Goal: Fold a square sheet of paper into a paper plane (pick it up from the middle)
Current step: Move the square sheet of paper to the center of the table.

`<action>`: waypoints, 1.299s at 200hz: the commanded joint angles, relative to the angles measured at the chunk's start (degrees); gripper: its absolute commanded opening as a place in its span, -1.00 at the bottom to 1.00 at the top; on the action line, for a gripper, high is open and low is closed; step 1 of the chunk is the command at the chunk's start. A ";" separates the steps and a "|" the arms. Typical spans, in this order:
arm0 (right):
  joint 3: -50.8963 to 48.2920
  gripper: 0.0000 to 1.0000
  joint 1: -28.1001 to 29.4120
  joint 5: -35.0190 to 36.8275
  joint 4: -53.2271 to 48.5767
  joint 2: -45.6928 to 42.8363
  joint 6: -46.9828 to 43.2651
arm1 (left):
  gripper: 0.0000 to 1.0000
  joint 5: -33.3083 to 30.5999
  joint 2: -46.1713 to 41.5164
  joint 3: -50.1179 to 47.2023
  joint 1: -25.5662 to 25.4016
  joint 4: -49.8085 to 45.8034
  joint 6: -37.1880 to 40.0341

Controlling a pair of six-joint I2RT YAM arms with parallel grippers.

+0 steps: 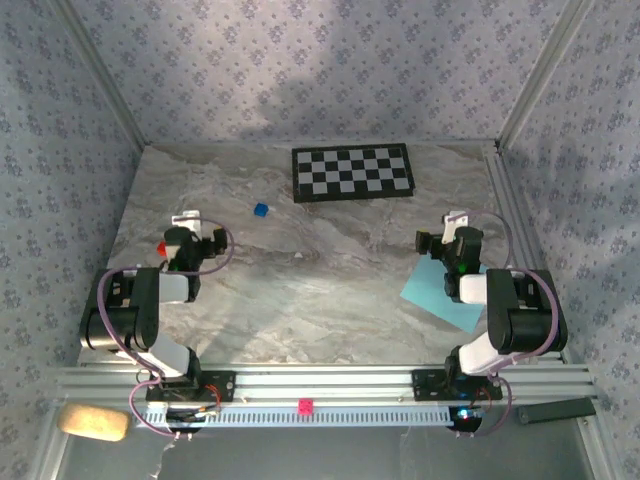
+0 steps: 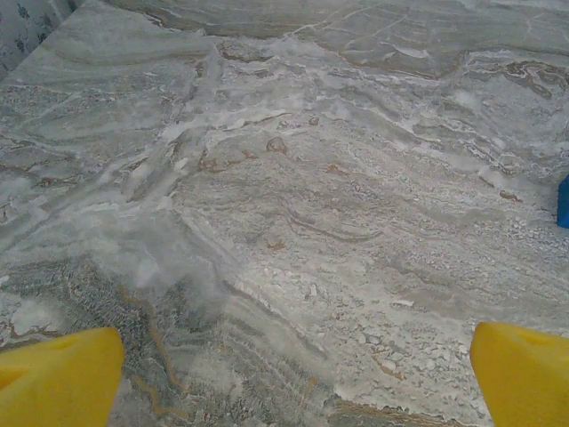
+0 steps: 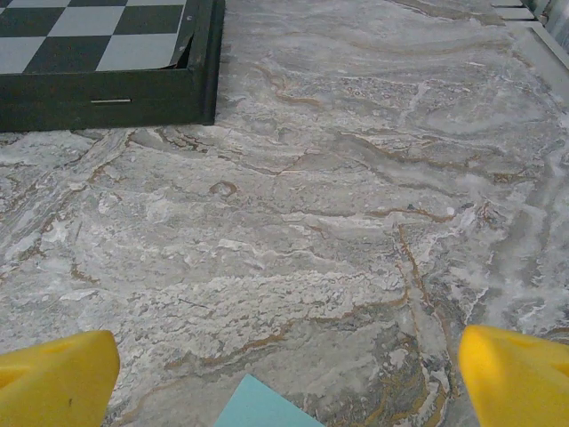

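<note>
The square sheet of paper [image 1: 438, 292] is light blue and lies flat and unfolded on the marble table at the right, partly under my right arm. One of its corners [image 3: 263, 408] pokes in at the bottom of the right wrist view. My right gripper [image 1: 455, 220] [image 3: 286, 378] stands open just beyond that corner, its yellow fingertips [image 3: 59, 379] far apart with nothing between them. My left gripper [image 1: 188, 220] [image 2: 293, 381] is open too, over bare marble at the left, with its yellow fingertips [image 2: 60, 377] wide apart.
A black-and-white checkerboard [image 1: 351, 172] [image 3: 98, 53] lies at the back of the table. A tiny dark-blue cube [image 1: 261, 210] [image 2: 564, 201] sits ahead and to the right of the left gripper. Patterned walls close in the table on three sides.
</note>
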 commanded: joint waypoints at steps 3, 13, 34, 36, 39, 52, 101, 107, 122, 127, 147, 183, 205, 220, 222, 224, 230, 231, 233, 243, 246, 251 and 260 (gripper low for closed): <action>1.14 0.99 -0.24 -0.66 0.31 0.00 0.36 | 0.99 1.33 -0.20 1.32 0.33 0.32 0.88; 1.10 0.99 -0.27 -0.70 0.32 -0.11 0.40 | 0.99 1.32 -0.20 1.34 0.41 0.32 0.81; 1.16 0.99 -0.26 -0.66 0.31 -0.12 0.35 | 0.99 1.33 -0.20 1.34 0.35 0.32 0.71; 1.16 0.99 -0.25 -0.72 0.31 -0.08 0.35 | 0.99 1.33 -0.20 1.34 0.35 0.32 0.71; 1.09 0.99 -0.27 -0.69 0.31 -0.04 0.40 | 0.99 1.33 -0.13 1.34 0.34 0.34 0.70; 1.19 0.99 -0.26 -0.72 0.31 -0.08 0.37 | 0.99 1.38 -0.13 1.34 0.35 0.32 0.70; 1.18 0.99 -0.30 -0.69 0.36 -0.05 0.35 | 0.99 1.32 -0.16 1.32 0.35 0.33 0.75; 1.18 0.99 -0.30 -0.75 0.33 -0.03 0.43 | 0.99 1.38 -0.19 1.34 0.33 0.32 0.72; 1.16 0.99 -0.29 -0.78 0.31 -0.09 0.39 | 0.99 1.40 -0.13 1.32 0.44 0.31 0.76; 1.24 0.99 -0.31 -0.72 0.31 -0.05 0.35 | 0.99 1.40 -0.09 1.33 0.46 0.32 0.72; 1.19 0.99 -0.33 -0.72 0.31 -0.08 0.41 | 1.00 1.40 -0.19 1.31 0.48 0.32 0.72; 1.14 0.99 -0.31 -0.70 0.31 -0.11 0.41 | 1.00 1.33 -0.20 1.34 0.39 0.32 0.75; 1.00 0.99 -0.19 -0.48 0.47 -0.10 0.41 | 0.99 1.26 -0.20 1.21 0.40 0.54 0.86; 0.98 0.99 0.01 0.13 0.41 -0.28 0.33 | 1.00 1.68 -0.49 0.58 0.08 1.45 1.22; 0.98 0.99 0.08 0.20 0.45 -0.29 0.28 | 1.00 1.73 -0.54 0.45 0.02 1.59 1.38; 0.89 0.99 0.08 0.26 0.54 -0.34 0.27 | 1.00 1.80 -0.60 0.35 -0.13 1.74 1.51; 0.94 0.99 0.26 0.23 0.31 -0.68 0.03 | 0.99 1.86 -0.93 -0.18 -0.35 2.28 1.90; 0.92 0.99 0.32 0.23 0.22 -0.79 0.01 | 0.99 1.86 -1.01 -0.21 -0.37 2.35 1.96; 0.90 0.99 0.36 0.16 0.11 -0.97 -0.11 | 0.99 1.88 -1.17 -0.35 -0.47 2.56 2.07; 0.98 0.99 0.73 0.36 -0.94 -2.08 -0.52 | 0.99 1.76 -1.96 -1.21 -0.71 3.33 2.22; 1.15 0.99 0.77 0.65 -1.47 -2.37 -0.60 | 0.99 1.56 -2.27 -1.44 -0.71 3.39 2.20; 1.58 0.99 0.91 1.25 -2.71 -3.02 -0.42 | 1.00 1.11 -3.12 -1.70 -0.67 3.35 2.04; 2.84 0.99 0.82 1.49 -6.07 -4.47 -0.02 | 0.99 -0.19 -5.05 -1.87 -0.65 2.04 1.42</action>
